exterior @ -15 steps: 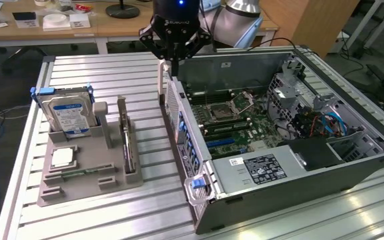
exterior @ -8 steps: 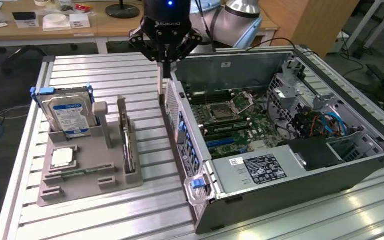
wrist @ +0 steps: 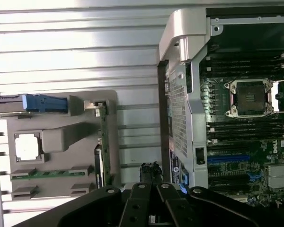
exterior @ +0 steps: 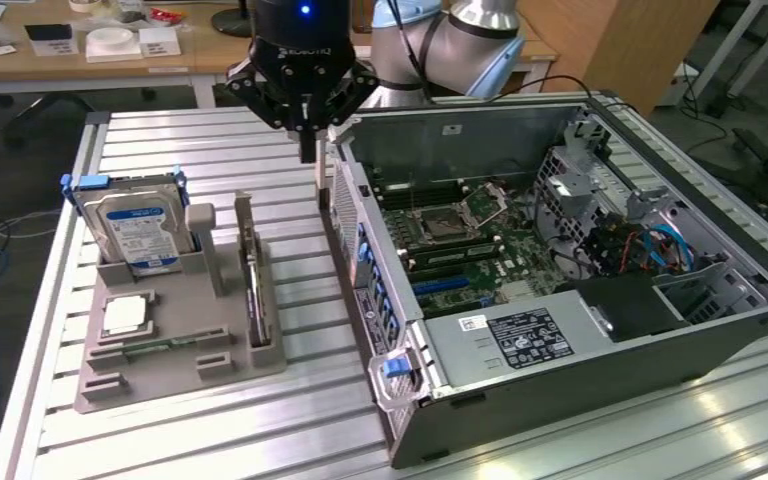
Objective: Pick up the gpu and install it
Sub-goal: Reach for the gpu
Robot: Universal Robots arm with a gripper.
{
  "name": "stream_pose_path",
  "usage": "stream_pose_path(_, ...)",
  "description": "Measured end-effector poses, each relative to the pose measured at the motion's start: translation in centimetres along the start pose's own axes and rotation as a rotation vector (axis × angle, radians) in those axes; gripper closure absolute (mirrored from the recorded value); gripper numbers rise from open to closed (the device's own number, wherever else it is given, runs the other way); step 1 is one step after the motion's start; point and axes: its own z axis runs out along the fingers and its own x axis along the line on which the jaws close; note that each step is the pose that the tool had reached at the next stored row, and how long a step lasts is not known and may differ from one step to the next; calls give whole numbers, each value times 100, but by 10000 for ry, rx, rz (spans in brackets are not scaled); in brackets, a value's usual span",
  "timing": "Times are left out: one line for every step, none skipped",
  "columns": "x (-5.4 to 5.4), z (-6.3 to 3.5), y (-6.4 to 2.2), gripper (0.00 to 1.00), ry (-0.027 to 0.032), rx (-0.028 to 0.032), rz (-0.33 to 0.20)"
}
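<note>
The gpu (exterior: 253,285) is a thin dark card standing on edge in a slot of the grey holder (exterior: 211,362), toward the side nearest the computer case. In the wrist view the gpu (wrist: 103,146) appears edge-on along the holder's (wrist: 61,139) rim. My gripper (exterior: 308,150) hangs shut and empty above the slatted table, behind the holder and close to the case's rear corner. Its fingertips (wrist: 150,172) sit over the gap between the holder and the case, a little away from the card.
The open computer case (exterior: 558,260) lies on its side at the exterior view's right, motherboard (wrist: 246,123) exposed. The holder also carries a hard drive (exterior: 137,230), a processor chip (exterior: 124,315) and a green memory stick (exterior: 157,347). A desk with small items stands behind.
</note>
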Motion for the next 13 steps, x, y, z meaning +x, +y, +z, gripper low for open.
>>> stream_pose_path(23,-1,-7,89,1,0,-17)
stream_pose_path(43,-2,-13,89,2,0,-38)
stream_pose_path(59,-3,-20,89,3,-1,-68)
stream_pose_path(76,-4,-28,89,3,-2,-100)
stream_pose_path(92,-4,-35,89,3,-2,-130)
stream_pose_path(107,-5,-43,89,4,-3,-159)
stream_pose_path(122,-6,-51,89,5,-4,-192)
stream_pose_path(136,-6,-59,89,7,-5,-232)
stream_pose_path(150,-7,-66,89,9,-6,-274)
stream_pose_path(167,-8,-72,89,11,-7,-312)
stream_pose_path(185,-9,-78,89,13,-7,-346)
stream_pose_path(209,-10,-85,89,14,-8,-375)
stream_pose_path(234,-10,-90,89,15,-9,-398)
